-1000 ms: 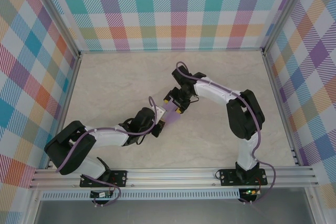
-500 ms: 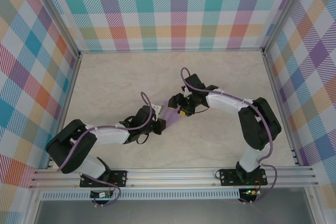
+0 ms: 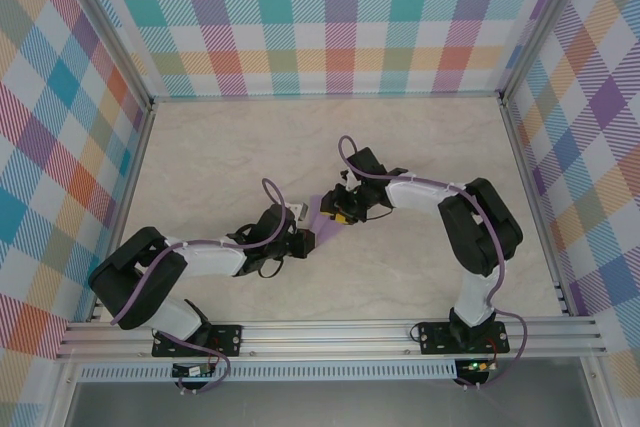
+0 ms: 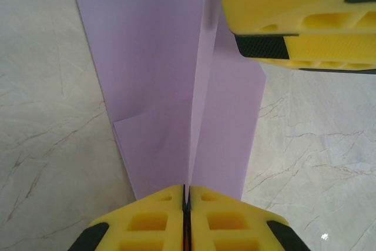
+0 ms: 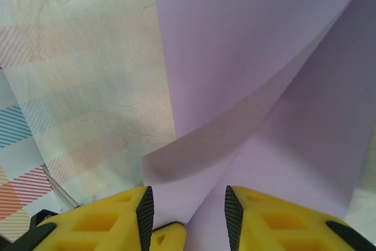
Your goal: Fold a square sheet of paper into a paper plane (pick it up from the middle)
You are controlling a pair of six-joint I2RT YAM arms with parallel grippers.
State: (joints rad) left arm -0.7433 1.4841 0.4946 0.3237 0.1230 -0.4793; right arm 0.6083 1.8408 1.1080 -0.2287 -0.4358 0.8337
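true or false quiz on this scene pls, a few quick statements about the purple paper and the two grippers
1. The left gripper is shut on the thin light-purple sheet of paper. True.
2. The sheet lies flat and uncreased on the pale marble-patterned table. False: it has a long centre crease and one flap curls.
3. The right gripper has its yellow fingers apart, with the sheet running between them. True.
4. The two grippers work at opposite ends of the table. False: they sit close together near its middle, both at the sheet.
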